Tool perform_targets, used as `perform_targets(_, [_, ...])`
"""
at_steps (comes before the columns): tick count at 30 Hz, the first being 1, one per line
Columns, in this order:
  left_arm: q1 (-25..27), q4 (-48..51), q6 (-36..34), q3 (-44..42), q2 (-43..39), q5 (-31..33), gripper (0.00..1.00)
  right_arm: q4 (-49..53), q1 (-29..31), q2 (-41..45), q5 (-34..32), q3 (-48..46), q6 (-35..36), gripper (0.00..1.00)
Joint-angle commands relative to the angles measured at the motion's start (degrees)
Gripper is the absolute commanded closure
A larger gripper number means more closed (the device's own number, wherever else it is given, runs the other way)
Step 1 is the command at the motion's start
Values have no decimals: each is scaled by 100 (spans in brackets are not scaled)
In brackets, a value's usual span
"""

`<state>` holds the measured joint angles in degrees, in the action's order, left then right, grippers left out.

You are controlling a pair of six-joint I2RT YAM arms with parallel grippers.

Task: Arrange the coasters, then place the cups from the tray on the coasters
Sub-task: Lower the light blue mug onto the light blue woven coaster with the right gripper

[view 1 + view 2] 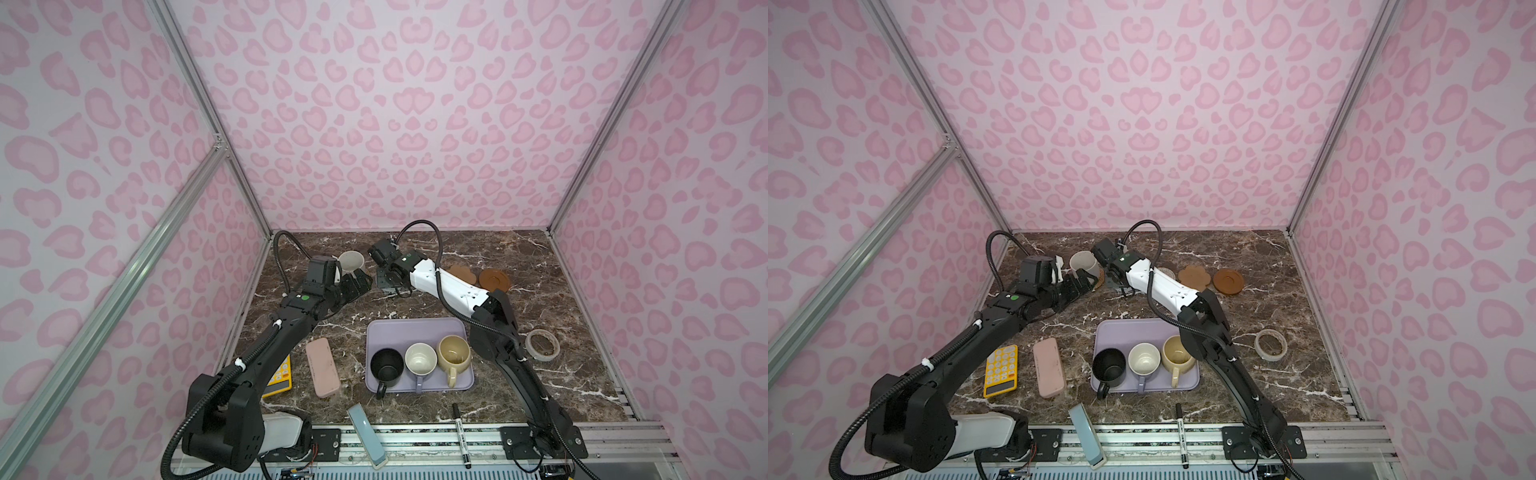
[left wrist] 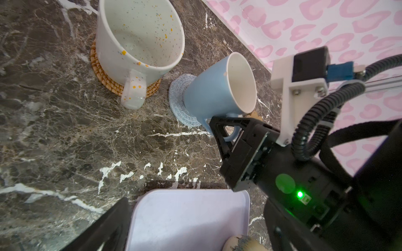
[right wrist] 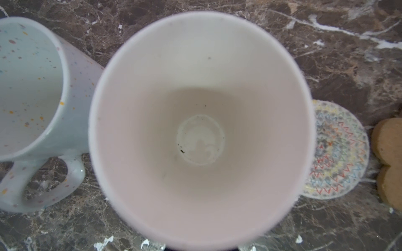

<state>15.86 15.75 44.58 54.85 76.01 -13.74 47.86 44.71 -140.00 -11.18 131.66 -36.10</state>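
Left wrist view shows the speckled cream-white mug (image 2: 139,43) standing upright on the round rattan coaster (image 2: 102,71) at the far left of the bench (image 2: 65,141). Just to its right the light blue mug (image 2: 206,91) sits over the grey-blue woven coaster (image 2: 177,102); whether its base rests flat I cannot tell. The right fingers (image 2: 232,121) are pinched on that mug's handle, and the right wrist view looks straight down into its white inside. The left fingers (image 2: 108,226) are spread wide and hold nothing, hovering just on the near side of the speckled mug. Further right along the far row lie the cream woven coaster (image 3: 339,150), the paw-shaped coaster (image 1: 462,272) and the brown disc coaster (image 1: 494,279), all bare. Nearer, at mid-bench, the lavender tray (image 1: 415,328) carries three upright mugs in a row: the black mug (image 1: 386,365) on the left, the lavender mug (image 1: 420,359) in the middle, the pale yellow mug (image 1: 454,355) on the right. A pink case (image 1: 323,368) lies left of the tray, a tape ring (image 1: 542,345) to its right
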Motion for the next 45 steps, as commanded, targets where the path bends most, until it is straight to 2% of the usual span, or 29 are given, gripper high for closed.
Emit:
perform_targets(1, [-4,-28,19,12,28,-8,2,11,-52,-115,-121,128,63,100])
perform_targets(9, [-11,-104,60,-115,9,-112,2,-84,-60,-233,-8,134,99,100])
perform_targets(28, [-12,-38,24,-229,-184,-69,2,-87,150,-141,-906,182,473,100])
perform_targets(45, [-8,-91,37,-383,-218,-33,2,3,99,-344,-517,1,387,100])
